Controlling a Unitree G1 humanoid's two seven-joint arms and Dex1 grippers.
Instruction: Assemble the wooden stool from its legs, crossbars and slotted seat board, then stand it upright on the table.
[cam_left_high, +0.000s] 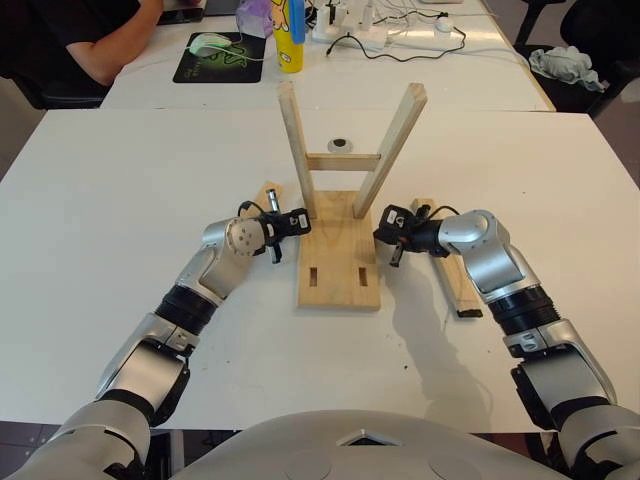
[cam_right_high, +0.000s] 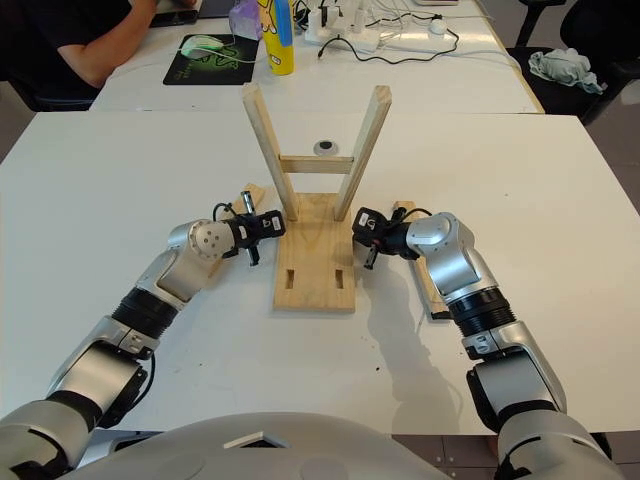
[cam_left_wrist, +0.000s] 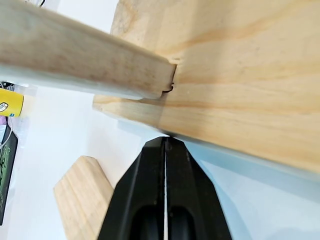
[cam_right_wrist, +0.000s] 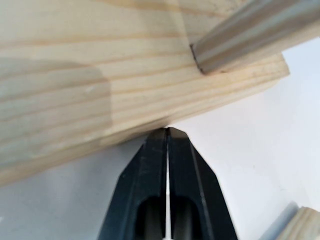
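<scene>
The slotted seat board (cam_left_high: 338, 258) lies flat at the table's middle. Two legs (cam_left_high: 296, 140) (cam_left_high: 395, 145), joined by a crossbar (cam_left_high: 343, 161), stand up from its far end. Two slots (cam_left_high: 313, 276) at its near end are empty. My left gripper (cam_left_high: 298, 222) is shut, its tip (cam_left_wrist: 165, 141) against the board's left edge beside the left leg's foot. On the other side my right gripper (cam_left_high: 380, 234) is also shut, its tip (cam_right_wrist: 167, 131) touching the right edge. One loose wooden piece (cam_left_high: 267, 192) lies behind the left gripper, and another (cam_left_high: 455, 288) lies under the right forearm.
A small dark round object (cam_left_high: 341, 145) sits on the table behind the legs. The far table holds a yellow bottle (cam_left_high: 290, 45), a mouse pad (cam_left_high: 215, 58) with a mouse, and cables. A person's arm (cam_left_high: 110, 45) rests there.
</scene>
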